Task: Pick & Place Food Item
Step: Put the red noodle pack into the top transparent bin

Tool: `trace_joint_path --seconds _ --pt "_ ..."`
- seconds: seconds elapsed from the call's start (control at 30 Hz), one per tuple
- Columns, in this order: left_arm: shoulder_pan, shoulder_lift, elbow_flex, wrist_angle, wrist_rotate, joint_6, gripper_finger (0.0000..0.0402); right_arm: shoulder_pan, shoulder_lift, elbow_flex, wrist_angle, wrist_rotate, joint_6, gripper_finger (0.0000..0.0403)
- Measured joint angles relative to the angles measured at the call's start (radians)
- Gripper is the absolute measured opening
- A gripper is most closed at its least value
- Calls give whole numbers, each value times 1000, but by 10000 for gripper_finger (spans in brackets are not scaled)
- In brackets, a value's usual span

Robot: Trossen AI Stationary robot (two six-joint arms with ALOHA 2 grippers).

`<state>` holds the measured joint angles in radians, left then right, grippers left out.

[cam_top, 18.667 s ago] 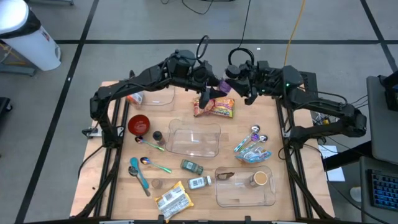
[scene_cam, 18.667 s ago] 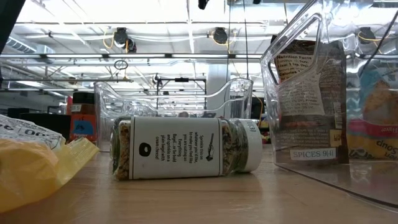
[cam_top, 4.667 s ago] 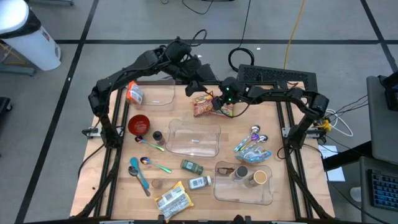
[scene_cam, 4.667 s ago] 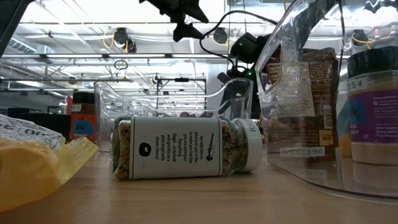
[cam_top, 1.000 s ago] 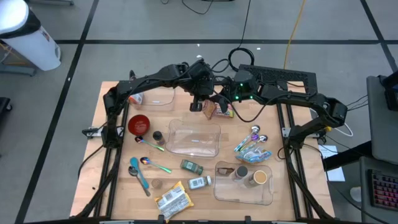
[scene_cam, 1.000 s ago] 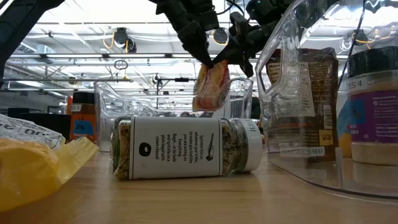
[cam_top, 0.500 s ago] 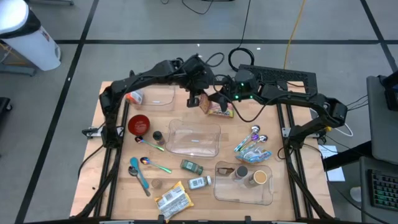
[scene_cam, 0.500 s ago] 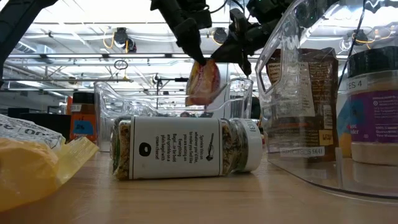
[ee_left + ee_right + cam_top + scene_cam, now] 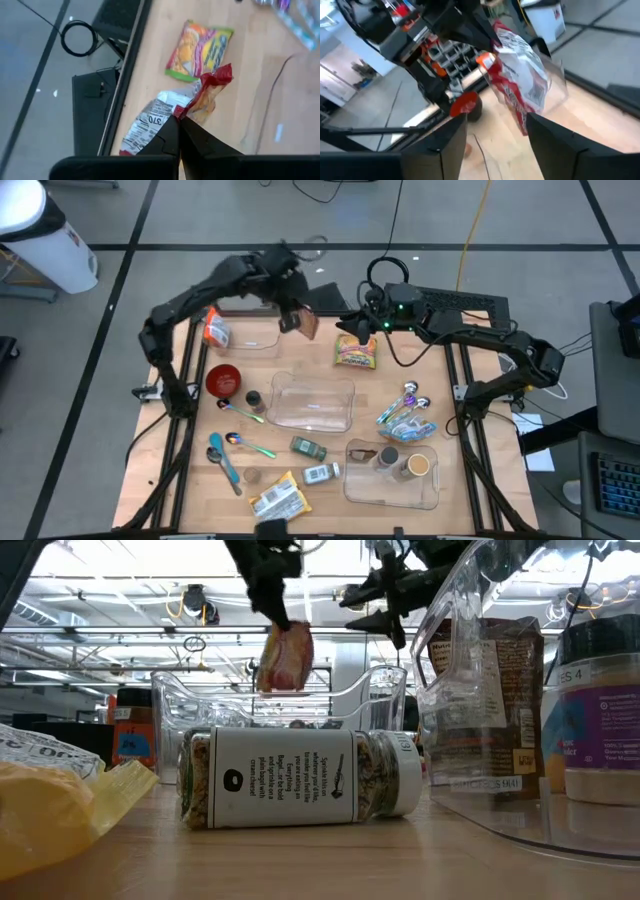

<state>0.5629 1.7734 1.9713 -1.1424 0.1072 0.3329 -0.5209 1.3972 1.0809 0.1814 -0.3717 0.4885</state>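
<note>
Lying nearest the low camera, a spice jar (image 9: 300, 778) rests on its side on the table (image 9: 470, 490). Farther back, the left gripper (image 9: 293, 315) (clenched) holds a red snack packet (image 9: 305, 324) aloft beside the rear clear bin (image 9: 250, 338). The right gripper (image 9: 350, 326) hovers with fingers parted over a yellow noodle packet (image 9: 357, 352) lying flat.

Wooden table (image 9: 370, 395) carried: clear bin (image 9: 313, 402) at centre, second clear bin (image 9: 393, 476) with jars near right front, red bowl (image 9: 223, 379) at left, snack packet (image 9: 357, 352) flat near back, spice jars (image 9: 308, 447), spoons (image 9: 245, 412), yellow packet (image 9: 275, 501) at front.
</note>
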Motion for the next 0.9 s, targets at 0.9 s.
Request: trace_joint_path --seconds 0.9 --pt "266 -208 -125 -115 -213 -362 1 -8 2 0 1 3 -4 206"
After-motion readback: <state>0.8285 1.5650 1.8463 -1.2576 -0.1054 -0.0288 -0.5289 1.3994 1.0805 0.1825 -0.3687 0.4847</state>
